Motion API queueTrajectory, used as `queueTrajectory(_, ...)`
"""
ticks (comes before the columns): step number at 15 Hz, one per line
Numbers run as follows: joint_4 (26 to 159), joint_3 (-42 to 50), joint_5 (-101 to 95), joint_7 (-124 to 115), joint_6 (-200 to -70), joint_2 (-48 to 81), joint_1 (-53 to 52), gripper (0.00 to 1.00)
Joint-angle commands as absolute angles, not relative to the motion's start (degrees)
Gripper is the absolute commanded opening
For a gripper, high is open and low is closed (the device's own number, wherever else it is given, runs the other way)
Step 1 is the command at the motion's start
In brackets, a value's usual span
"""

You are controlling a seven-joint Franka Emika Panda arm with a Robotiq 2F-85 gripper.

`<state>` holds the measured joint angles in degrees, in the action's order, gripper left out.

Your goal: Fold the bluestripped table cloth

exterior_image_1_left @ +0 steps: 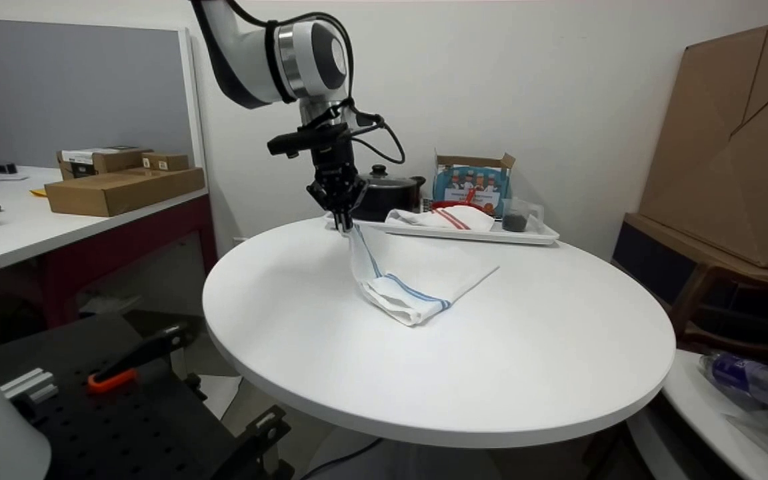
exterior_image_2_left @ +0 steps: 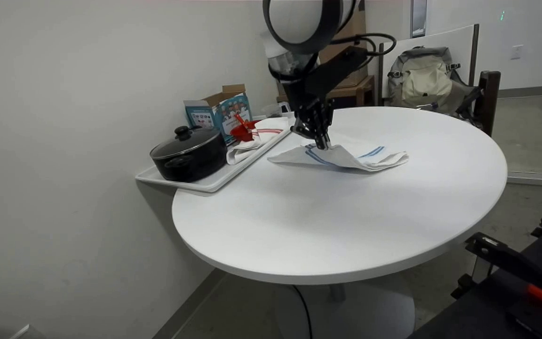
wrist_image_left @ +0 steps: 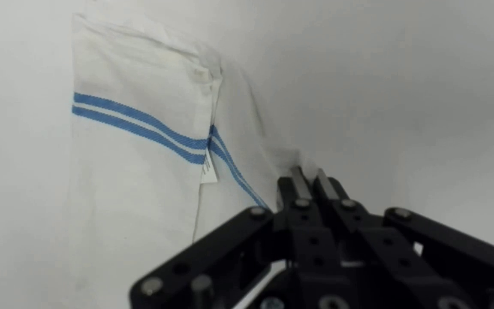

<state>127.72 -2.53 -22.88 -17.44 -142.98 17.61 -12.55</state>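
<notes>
The bluestripped table cloth (exterior_image_1_left: 397, 299) is white with paired blue stripes and lies partly folded on the round white table, one side of it raised. My gripper (exterior_image_1_left: 344, 225) is shut on an edge of that raised side, as both exterior views show. In an exterior view the cloth (exterior_image_2_left: 344, 157) slopes up from the tabletop to the gripper (exterior_image_2_left: 323, 145). From the wrist, a pinch of fabric sits between the tips of the gripper (wrist_image_left: 308, 172). Left of it the cloth (wrist_image_left: 140, 184) lies flat, with its folded-over edge and a small white tag (wrist_image_left: 209, 169) showing.
Along the wall side of the table stands a white tray (exterior_image_1_left: 537, 239). It holds a black lidded pot (exterior_image_2_left: 188, 155), a red-striped towel (exterior_image_1_left: 474, 217), a red utensil, a blue box (exterior_image_1_left: 471, 183) and a small clear container. The round tabletop (exterior_image_1_left: 524, 360) ends in a curved rim.
</notes>
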Motion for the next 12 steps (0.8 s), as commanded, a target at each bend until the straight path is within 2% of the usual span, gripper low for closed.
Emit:
queueTrajectory(1,132.46,-3.02,-9.53,-8.22,-145.47,13.46,-5.11,0.05)
queueTrajectory(7,137.91,1.7,10.22,6.43,-142.92,9.51,8.78,0.05)
queueTrajectory(12,134.27,4.64,10.75,5.28,-139.21,9.41,10.4,0.05)
